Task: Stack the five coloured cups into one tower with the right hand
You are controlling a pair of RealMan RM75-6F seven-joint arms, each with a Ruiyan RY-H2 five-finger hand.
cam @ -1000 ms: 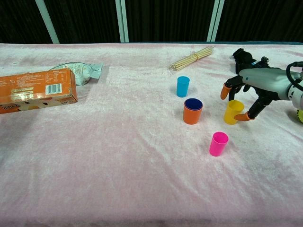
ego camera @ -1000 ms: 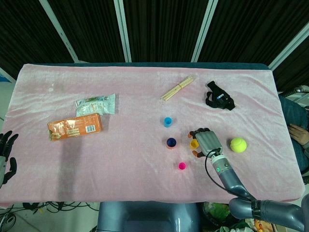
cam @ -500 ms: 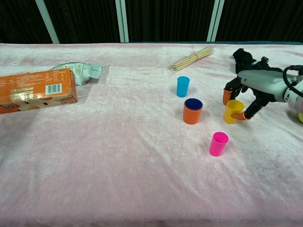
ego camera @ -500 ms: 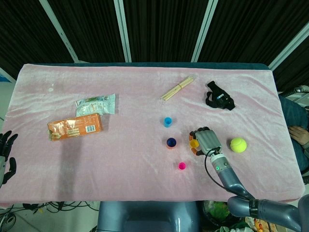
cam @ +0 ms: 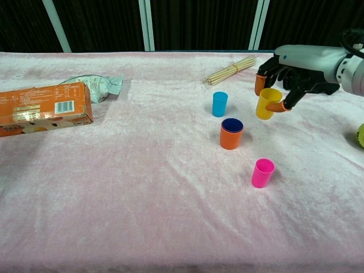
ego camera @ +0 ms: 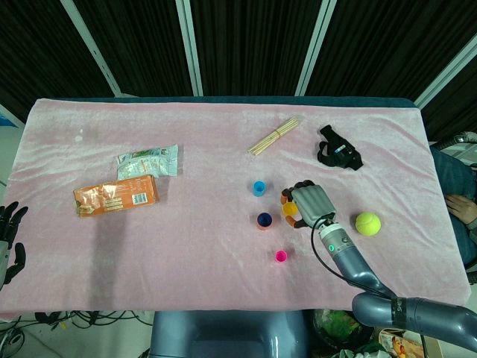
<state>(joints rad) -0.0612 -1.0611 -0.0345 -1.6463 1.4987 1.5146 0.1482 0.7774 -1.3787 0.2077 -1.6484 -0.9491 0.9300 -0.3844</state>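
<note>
The right hand (ego camera: 311,205) has a pale grey, smooth plastic back and dark fingers (cam: 260,85) ending in orange rubbery tips. Behind it comes a light grey cylindrical wrist with a small green light, then a blue-grey metallic arm (ego camera: 361,274) with a thin black cable running alongside. The left hand (ego camera: 9,235) has black fingers and a pale grey back.

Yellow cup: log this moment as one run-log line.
right hand: holds yellow cup, off the cloth | stack: navy in orange | blue, pink: loose | left hand: idle
</note>
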